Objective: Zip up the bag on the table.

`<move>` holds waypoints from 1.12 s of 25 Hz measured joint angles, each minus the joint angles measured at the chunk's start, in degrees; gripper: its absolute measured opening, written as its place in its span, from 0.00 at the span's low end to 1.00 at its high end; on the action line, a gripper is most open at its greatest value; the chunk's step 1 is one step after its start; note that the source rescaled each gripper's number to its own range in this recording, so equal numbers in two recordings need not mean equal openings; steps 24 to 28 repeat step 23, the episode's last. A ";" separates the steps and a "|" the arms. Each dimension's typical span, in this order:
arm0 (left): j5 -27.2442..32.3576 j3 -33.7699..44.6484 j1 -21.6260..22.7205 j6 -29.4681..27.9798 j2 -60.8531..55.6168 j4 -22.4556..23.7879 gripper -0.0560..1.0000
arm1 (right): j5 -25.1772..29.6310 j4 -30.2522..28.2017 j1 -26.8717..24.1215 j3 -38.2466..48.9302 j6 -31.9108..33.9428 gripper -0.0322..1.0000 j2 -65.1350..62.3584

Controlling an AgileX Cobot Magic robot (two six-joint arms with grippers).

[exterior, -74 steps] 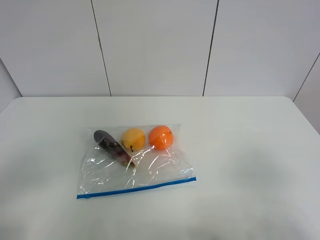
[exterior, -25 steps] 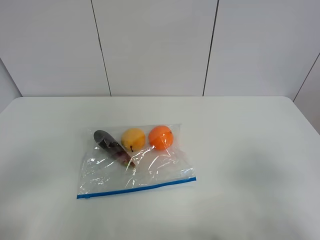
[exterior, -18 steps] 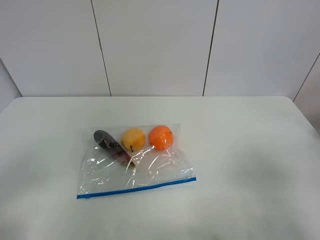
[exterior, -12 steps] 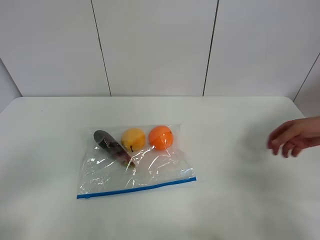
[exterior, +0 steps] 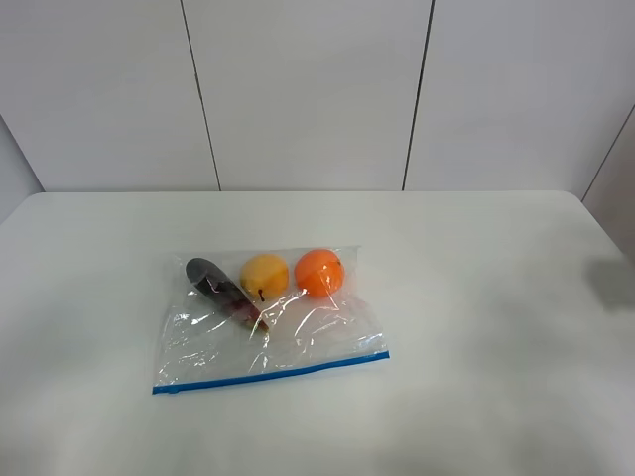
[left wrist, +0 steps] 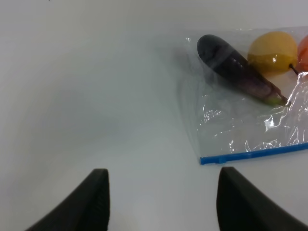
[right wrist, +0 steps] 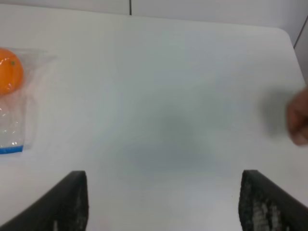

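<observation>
The clear crinkly bag [exterior: 298, 332] lies flat on the white table [exterior: 476, 248], left of the middle. Its blue zip strip [exterior: 270, 374] runs along the near edge. Inside are an orange fruit [exterior: 319, 272], a yellow fruit [exterior: 264, 276] and a dark purple eggplant [exterior: 220, 288]. Neither gripper shows in the exterior view. In the left wrist view my left gripper [left wrist: 163, 202] is open and empty, short of the bag [left wrist: 240, 130] and its strip end [left wrist: 211, 159]. My right gripper [right wrist: 166, 202] is open and empty over bare table, with the bag's corner [right wrist: 14, 125] far off to one side.
A blurred person's hand [right wrist: 298, 118] shows at the edge of the right wrist view. In the exterior view a faint grey blur [exterior: 613, 283] sits at the table's right edge. White wall panels stand behind the table.
A person's hand reached in over the table's right side half a second ago and has pulled back to the edge. The bag has not moved.
</observation>
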 joint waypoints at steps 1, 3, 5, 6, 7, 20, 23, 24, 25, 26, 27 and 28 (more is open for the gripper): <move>0.00 0.00 0.00 0.00 0.00 0.00 0.65 | 0.00 0.00 0.00 0.00 0.00 0.79 0.00; 0.00 0.00 0.00 0.00 0.00 0.00 0.65 | 0.00 0.00 0.00 0.00 0.04 0.79 0.00; 0.00 0.00 0.00 0.00 0.00 0.00 0.65 | 0.00 0.00 0.00 0.00 0.04 0.79 0.00; 0.00 0.00 0.00 0.00 0.00 0.00 0.65 | 0.00 0.00 0.00 0.00 0.04 0.79 0.00; 0.00 0.00 0.00 0.00 0.00 0.00 0.65 | 0.00 0.00 0.00 0.00 0.04 0.79 0.00; 0.00 0.00 0.00 0.00 0.00 0.00 0.65 | -0.04 0.00 0.00 0.00 0.04 0.79 0.00; 0.00 0.00 0.00 0.00 0.00 0.00 0.65 | -0.04 0.00 0.00 0.00 0.04 0.79 0.00; 0.00 0.00 0.00 0.00 0.00 0.00 0.65 | -0.04 0.00 0.00 0.00 0.04 0.79 0.00; 0.00 0.00 0.00 0.00 0.00 0.00 0.65 | -0.04 0.00 0.00 0.00 0.04 0.79 0.00; 0.00 0.00 0.00 0.00 0.00 0.00 0.65 | -0.04 0.00 0.00 0.00 0.04 0.79 0.00; 0.00 0.00 0.00 0.00 0.00 0.00 0.65 | -0.04 0.00 0.00 0.00 0.04 0.79 0.00; 0.00 0.00 0.00 0.00 0.00 0.00 0.65 | -0.04 0.00 0.00 0.00 0.04 0.79 0.00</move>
